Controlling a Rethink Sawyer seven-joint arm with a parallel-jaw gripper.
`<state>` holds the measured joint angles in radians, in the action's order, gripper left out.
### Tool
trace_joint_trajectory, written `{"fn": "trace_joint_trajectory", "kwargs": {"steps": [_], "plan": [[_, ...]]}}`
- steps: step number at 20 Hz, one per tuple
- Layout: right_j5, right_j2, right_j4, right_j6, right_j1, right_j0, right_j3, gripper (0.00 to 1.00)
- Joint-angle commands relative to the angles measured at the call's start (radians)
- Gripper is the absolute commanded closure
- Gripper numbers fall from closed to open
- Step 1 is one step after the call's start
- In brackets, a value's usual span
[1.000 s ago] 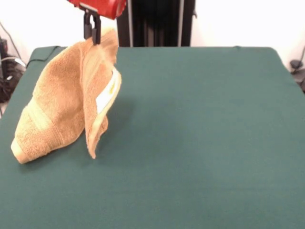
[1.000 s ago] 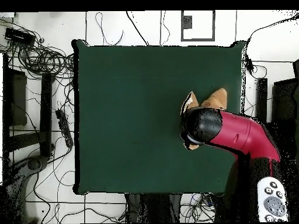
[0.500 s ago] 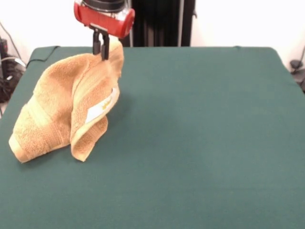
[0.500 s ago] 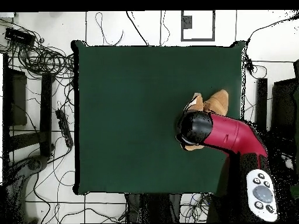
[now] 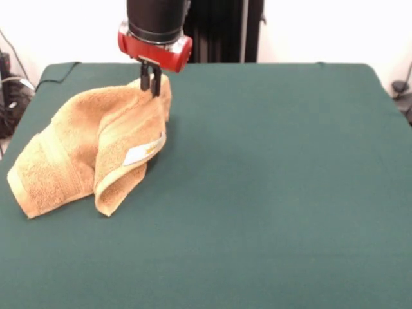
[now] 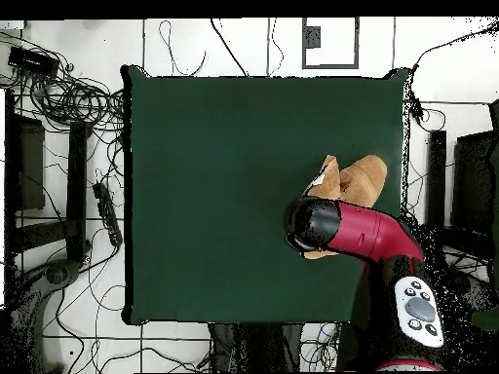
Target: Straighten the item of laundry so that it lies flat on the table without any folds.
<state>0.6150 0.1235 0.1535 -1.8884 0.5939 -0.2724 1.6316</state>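
Pinching one raised corner of the towel (image 5: 96, 154), the claw (image 5: 150, 78) is seen low over the bench (image 5: 277, 193), its two dark fingers drawn together on the cloth at the bundle's highest point. From that pinch the terry falls away down toward the near-left of the front view, so nearly all of the fabric lies to one side of the claw and none beyond it on the bare green side. Two lobes are made out: a broad one with a woven band reaching the bench's left edge, and a narrower folded flap hanging beside it, with the white care label (image 5: 143, 152) showing on its inner face. Both lower ends are resting on the felt while the upper part is held up, so the piece is draped and doubled, not flat.

From overhead, the towel (image 6: 356, 180) is found near the bench's right side, partly hidden under the red arm (image 6: 365, 234).

The unfolding is judged far from done; a pull away from the bulk, toward the open green, would be called for to drag the folds out.
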Motion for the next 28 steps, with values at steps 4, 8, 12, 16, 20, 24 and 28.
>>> {"fn": "trace_joint_trajectory", "kwargs": {"steps": [4,8,12,16,20,24,28], "plan": [[-0.072,-0.068,-0.05,-0.183,-0.038,0.047,0.121,1.0],[-0.094,-0.07,-0.057,-0.19,-0.046,0.046,0.128,1.0],[-0.085,-0.067,-0.052,-0.181,-0.054,0.05,0.121,1.0],[-0.071,-0.055,-0.054,-0.191,-0.056,0.06,0.118,0.0],[-0.091,-0.051,-0.051,-0.196,-0.058,0.065,0.116,0.0],[-0.093,-0.057,-0.047,-0.182,-0.059,0.061,0.109,0.0],[-0.083,-0.072,-0.053,-0.165,-0.056,0.053,0.091,0.0]]}}
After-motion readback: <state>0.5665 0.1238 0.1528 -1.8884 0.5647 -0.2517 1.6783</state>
